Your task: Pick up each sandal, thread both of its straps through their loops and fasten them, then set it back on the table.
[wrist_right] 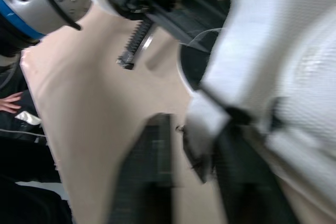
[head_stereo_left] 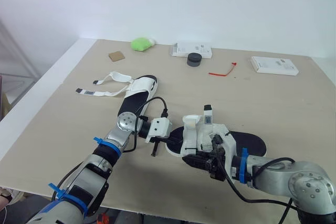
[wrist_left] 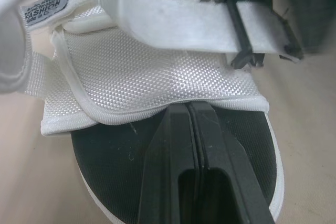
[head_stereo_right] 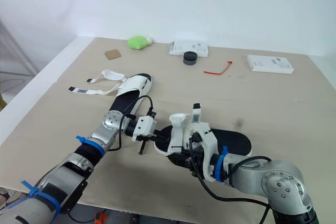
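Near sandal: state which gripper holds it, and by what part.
Left gripper is shut, tips hidden under the edge of the mesh upper; an actual pinch cannot be told. Right gripper is open around the strap end, not clamping.

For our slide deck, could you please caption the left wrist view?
Left gripper, jaws shut, at the white mesh upper of a sandal.

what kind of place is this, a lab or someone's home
Most likely a robot test lab, not a home: a plain beige table against a bare white wall, two white sandals laid out, plus a stray white box and red tie.
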`<state>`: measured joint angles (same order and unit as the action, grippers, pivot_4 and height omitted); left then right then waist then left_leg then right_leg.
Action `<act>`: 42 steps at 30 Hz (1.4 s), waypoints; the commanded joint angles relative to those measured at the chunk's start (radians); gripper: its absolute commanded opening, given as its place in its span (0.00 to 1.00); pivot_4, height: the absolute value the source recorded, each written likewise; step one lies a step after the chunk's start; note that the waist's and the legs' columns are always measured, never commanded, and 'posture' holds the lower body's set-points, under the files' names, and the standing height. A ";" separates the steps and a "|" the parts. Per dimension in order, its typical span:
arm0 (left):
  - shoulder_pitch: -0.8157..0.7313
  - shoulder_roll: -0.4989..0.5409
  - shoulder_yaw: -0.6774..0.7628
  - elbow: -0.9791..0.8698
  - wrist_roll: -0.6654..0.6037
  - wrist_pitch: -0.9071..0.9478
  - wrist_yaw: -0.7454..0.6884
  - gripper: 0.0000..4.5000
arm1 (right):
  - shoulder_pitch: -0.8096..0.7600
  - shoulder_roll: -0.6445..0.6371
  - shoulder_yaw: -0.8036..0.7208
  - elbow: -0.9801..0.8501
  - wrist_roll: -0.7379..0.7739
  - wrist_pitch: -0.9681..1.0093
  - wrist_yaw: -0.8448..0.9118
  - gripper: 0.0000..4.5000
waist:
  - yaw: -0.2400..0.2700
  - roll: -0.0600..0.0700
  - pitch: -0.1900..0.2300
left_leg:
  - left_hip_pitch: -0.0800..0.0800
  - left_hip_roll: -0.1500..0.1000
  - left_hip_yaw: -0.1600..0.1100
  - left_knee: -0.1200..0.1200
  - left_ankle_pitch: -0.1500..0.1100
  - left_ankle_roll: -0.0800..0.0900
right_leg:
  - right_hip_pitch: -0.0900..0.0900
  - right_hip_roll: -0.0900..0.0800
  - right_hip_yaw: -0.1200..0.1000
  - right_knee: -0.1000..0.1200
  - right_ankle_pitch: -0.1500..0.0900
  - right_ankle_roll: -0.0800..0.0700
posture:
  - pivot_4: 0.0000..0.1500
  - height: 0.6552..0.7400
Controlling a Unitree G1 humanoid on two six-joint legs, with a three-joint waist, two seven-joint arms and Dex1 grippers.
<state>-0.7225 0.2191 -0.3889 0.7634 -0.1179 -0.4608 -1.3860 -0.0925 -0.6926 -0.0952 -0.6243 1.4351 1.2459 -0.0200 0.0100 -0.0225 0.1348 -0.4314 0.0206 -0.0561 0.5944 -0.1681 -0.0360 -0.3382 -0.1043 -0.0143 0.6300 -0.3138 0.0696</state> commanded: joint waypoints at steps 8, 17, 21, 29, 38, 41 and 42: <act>0.074 0.024 -0.092 0.133 0.145 0.048 -0.010 0.00 | 0.024 -0.125 -0.053 -0.086 0.199 -0.086 0.181 0.01 | 0.002 0.000 0.001 | -0.003 -0.005 -0.001 0.000 0.002 0.003 | 0.000 0.001 -0.004 0.000 -0.002 0.003 | 1.00 1.00; 0.072 0.027 -0.094 0.134 0.148 0.047 -0.013 0.00 | -0.103 -0.166 0.006 -0.022 0.402 -0.238 0.166 0.01 | 0.000 -0.002 0.005 | -0.005 -0.006 -0.004 0.000 0.002 0.002 | 0.001 0.000 -0.012 -0.001 -0.002 0.006 | 1.00 1.00; 0.074 0.027 -0.095 0.131 0.148 0.047 -0.012 0.00 | -0.267 -0.086 0.117 0.152 0.323 -0.249 -0.044 0.01 | 0.002 0.001 0.009 | -0.005 -0.007 -0.004 0.000 0.003 0.004 | 0.001 -0.001 -0.015 -0.001 0.001 0.004 | 1.00 1.00; 0.084 0.028 -0.094 0.120 0.146 0.051 -0.006 0.00 | -0.351 -0.048 0.124 0.370 0.405 -0.245 -0.245 0.01 | 0.002 0.002 0.009 | -0.006 -0.007 -0.007 0.000 0.006 0.009 | 0.001 -0.001 -0.018 -0.001 0.003 0.003 | 1.00 1.00; 0.095 0.039 -0.094 0.110 0.142 0.054 -0.003 0.00 | -0.329 -0.026 0.105 0.465 0.488 -0.309 -0.435 0.01 | 0.001 0.002 0.008 | -0.006 -0.007 -0.012 0.000 0.007 0.011 | 0.001 -0.001 -0.019 -0.001 0.006 0.003 | 1.00 1.00; 0.094 0.038 -0.094 0.111 0.141 0.055 -0.004 0.00 | -0.333 -0.012 0.116 0.492 0.532 -0.323 -0.504 0.01 | 0.001 0.002 0.008 | -0.007 -0.007 -0.012 0.000 0.008 0.013 | 0.001 -0.001 -0.019 -0.001 0.006 0.003 | 1.00 1.00; 0.093 0.037 -0.094 0.110 0.141 0.056 -0.004 0.00 | -0.335 0.003 0.113 0.498 0.536 -0.324 -0.521 0.01 | 0.001 0.002 0.008 | -0.007 -0.007 -0.013 0.000 0.008 0.013 | 0.001 -0.001 -0.019 -0.001 0.006 0.003 | 1.00 1.00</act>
<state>-0.7228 0.2118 -0.3869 0.7559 -0.1221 -0.4649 -1.3746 -0.4180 -0.6936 0.0746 -0.1560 1.9684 0.9599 -0.4894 0.0114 -0.0201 0.1428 -0.4381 0.0133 -0.0689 0.5948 -0.1598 -0.0228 -0.3368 -0.1049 -0.0330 0.6293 -0.3076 0.0723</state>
